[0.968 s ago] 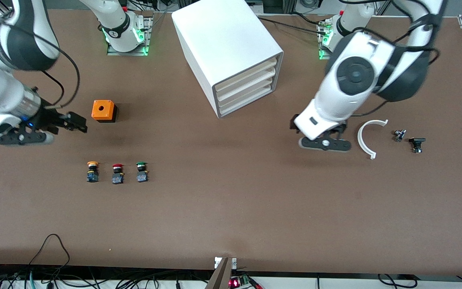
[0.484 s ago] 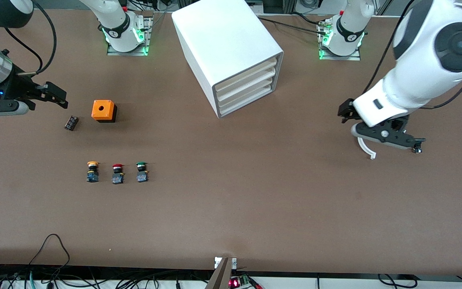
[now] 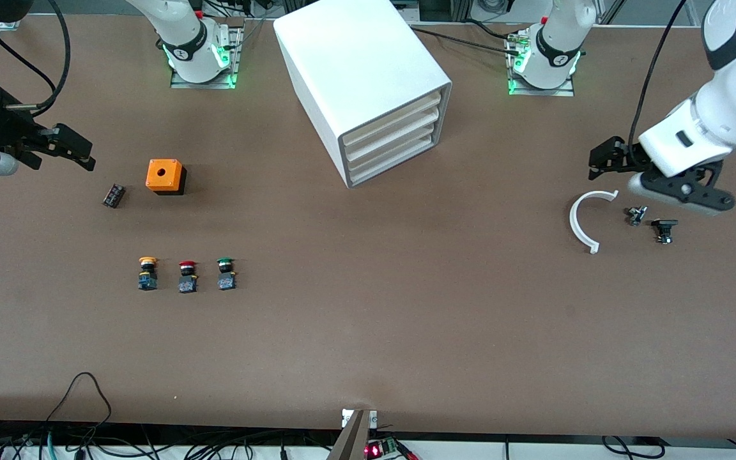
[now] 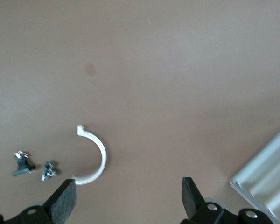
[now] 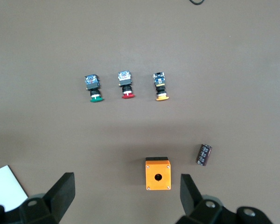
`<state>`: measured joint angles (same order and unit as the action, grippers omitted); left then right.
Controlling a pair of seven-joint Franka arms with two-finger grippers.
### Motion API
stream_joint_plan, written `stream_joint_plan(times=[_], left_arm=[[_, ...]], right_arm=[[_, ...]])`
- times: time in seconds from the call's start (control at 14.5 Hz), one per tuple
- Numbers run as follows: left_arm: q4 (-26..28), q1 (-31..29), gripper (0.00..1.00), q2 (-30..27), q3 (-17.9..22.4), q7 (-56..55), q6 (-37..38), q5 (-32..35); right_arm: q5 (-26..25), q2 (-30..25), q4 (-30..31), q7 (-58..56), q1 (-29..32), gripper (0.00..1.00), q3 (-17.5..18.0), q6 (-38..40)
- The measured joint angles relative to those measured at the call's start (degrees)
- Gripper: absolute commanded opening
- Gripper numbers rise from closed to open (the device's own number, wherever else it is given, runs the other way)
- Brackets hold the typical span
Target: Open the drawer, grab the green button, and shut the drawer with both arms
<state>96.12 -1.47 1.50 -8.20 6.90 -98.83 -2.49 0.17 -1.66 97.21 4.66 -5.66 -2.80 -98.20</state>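
Observation:
The white cabinet (image 3: 361, 70) stands near the robots' bases in the middle of the table, and all four drawers are shut. The lowest drawer (image 3: 391, 162) shows its cream front. The green-capped button (image 3: 225, 273) stands on the table nearer the front camera, at the end of a row of three buttons closest to the cabinet; it also shows in the right wrist view (image 5: 94, 87). My right gripper (image 3: 78, 152) is open and empty, up over the table at the right arm's end (image 5: 126, 192). My left gripper (image 3: 603, 160) is open and empty over the table by a white arc (image 4: 127, 198).
A red-capped button (image 3: 187, 276) and an orange-yellow-capped one (image 3: 147, 273) stand beside the green one. An orange box (image 3: 165, 176) and a small dark cylinder (image 3: 113, 195) lie near the right gripper. A white arc (image 3: 582, 220) and two small dark parts (image 3: 636, 214) (image 3: 664, 229) lie below the left gripper.
Both arms have swung outward toward their own ends of the table. The right gripper has uncovered the small dark cylinder. The left gripper has passed over the white arc. The drawers stayed shut.

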Motion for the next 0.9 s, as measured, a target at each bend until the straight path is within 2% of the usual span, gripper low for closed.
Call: stream_joint_plan(times=[0.14,0.28,0.9], left_arm=[[3.95,4.80,1.00,-3.58,6.52,-0.14,-2.54,-0.02],[4.66,6.79,1.00,-4.68,9.05,-1.72,-1.72,-0.02],[3.91,7.62,1.00,-4.01,9.24,-4.40,0.33,0.34]], right_arm=[[0.00,0.45,-0.83,0.29,-0.51,1.00,0.05,0.00],[0.00,0.70,-1.26,0.29,-0.67,1.00,0.08,0.00],[0.00,2.77,-4.00,0.29,-0.73,1.00,0.02,0.00]])
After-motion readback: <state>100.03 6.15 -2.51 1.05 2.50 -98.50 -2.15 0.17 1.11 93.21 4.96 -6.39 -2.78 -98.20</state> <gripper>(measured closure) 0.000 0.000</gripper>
